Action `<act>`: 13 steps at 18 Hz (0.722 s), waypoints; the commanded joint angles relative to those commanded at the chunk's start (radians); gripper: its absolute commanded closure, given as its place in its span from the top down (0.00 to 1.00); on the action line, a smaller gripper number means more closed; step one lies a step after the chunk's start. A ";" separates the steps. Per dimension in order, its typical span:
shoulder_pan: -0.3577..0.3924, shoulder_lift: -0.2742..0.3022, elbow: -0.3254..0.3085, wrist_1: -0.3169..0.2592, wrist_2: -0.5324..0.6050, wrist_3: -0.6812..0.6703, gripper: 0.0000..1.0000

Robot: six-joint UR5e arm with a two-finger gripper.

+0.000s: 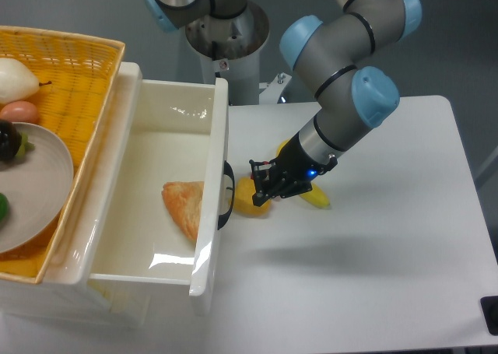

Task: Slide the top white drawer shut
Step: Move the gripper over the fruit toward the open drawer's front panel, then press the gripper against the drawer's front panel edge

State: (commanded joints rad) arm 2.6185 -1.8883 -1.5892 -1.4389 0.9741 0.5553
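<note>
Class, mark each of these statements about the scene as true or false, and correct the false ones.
1. The top white drawer stands pulled open. True.
2. The drawer is empty. False: an orange pastry-like piece lies in it.
3. The gripper is beside the yellow pepper, near the black handle. True.
4. The yellow wicker basket sits on the table's right side. False: it is left of the drawer.
5. The gripper holds the banana. False: the banana lies on the table.

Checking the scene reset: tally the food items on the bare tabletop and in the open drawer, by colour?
Yellow on the tabletop: 2, a pepper and a banana
Red on the tabletop: 1, a pepper
Orange in the drawer: 1, a pastry
Total: 4, though the tool may hide more.
</note>
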 joint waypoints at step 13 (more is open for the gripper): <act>-0.028 0.018 0.008 -0.044 -0.008 -0.005 0.10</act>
State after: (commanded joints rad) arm 2.5909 -1.8699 -1.5815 -1.4834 0.9664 0.5507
